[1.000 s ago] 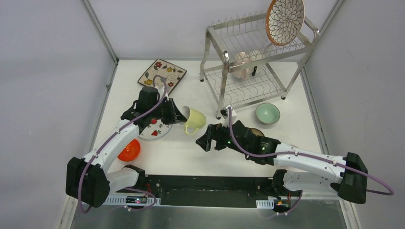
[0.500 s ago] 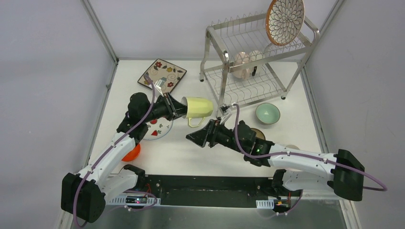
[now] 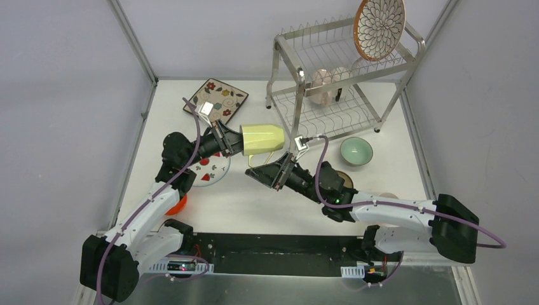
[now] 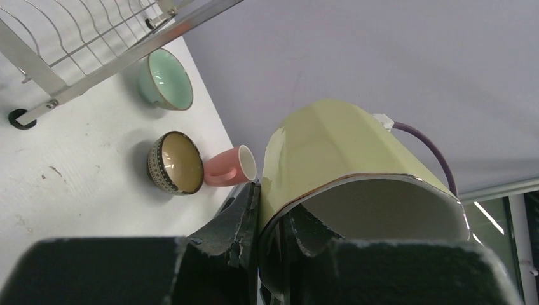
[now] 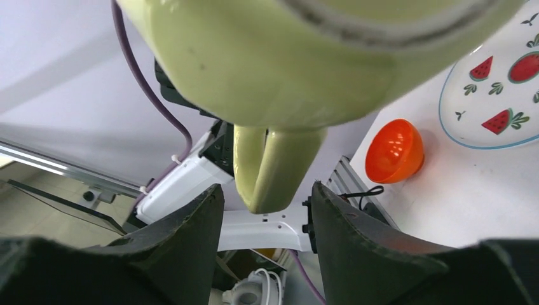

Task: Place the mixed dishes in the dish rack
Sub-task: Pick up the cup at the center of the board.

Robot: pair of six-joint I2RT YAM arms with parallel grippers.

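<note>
My left gripper is shut on the rim of a pale yellow-green cup and holds it on its side in the air; in the left wrist view one finger is inside the cup, one outside. My right gripper is open just below it, and in the right wrist view its jaws stand either side of the cup's handle without touching. The dish rack stands at the back right, with the petal-pattern plate on top and pale cups on the lower shelf.
On the table lie the square floral plate, a white fruit-print plate, an orange bowl, a mint bowl, a brown bowl and a pink cup.
The left gripper has raised the cup higher in the air. The right gripper has risen and moved left under the cup's handle.
</note>
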